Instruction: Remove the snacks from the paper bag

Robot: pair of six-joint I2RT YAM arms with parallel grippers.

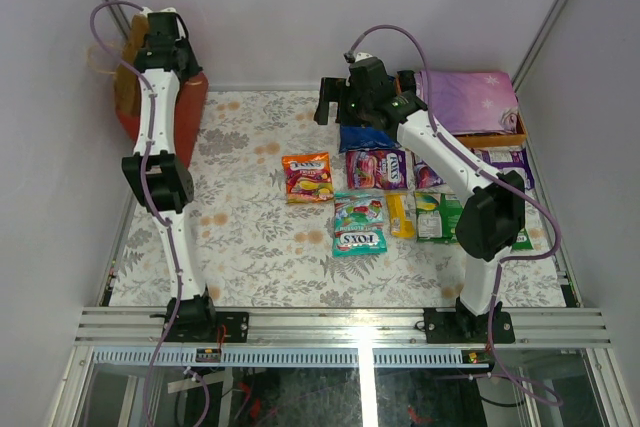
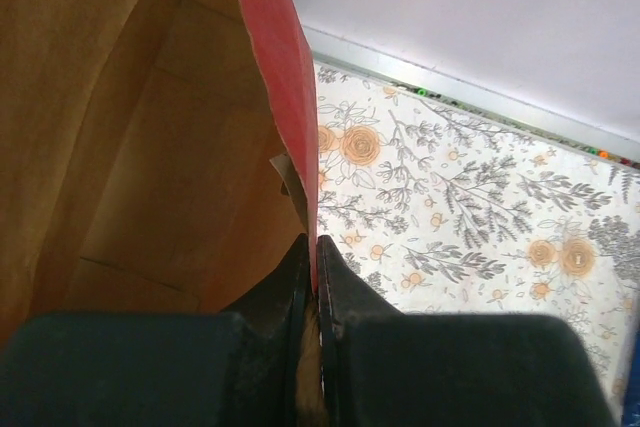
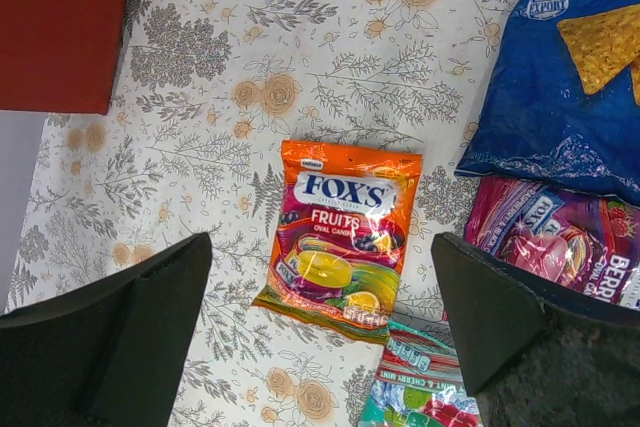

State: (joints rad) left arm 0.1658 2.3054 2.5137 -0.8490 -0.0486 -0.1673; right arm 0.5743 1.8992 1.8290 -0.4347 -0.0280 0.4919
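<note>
The red paper bag (image 1: 185, 107) stands at the table's far left corner. My left gripper (image 2: 316, 247) is shut on its red rim (image 2: 285, 77); the brown inside (image 2: 130, 147) shows no packets in the part I see. My right gripper (image 3: 320, 287) is open and empty above the orange Fox's fruits pack (image 3: 342, 237), which also shows in the top view (image 1: 308, 176). The blue Doritos bag (image 3: 560, 77), a pink berries pack (image 3: 560, 247) and a teal mint pack (image 3: 420, 387) lie on the cloth. More packets (image 1: 432, 215) lie in a row beneath the right arm.
An orange wooden tray (image 1: 505, 137) with a folded purple star-print cloth (image 1: 468, 99) sits at the far right. The floral tablecloth (image 1: 250, 247) covers the table. Grey walls close in the back and both sides.
</note>
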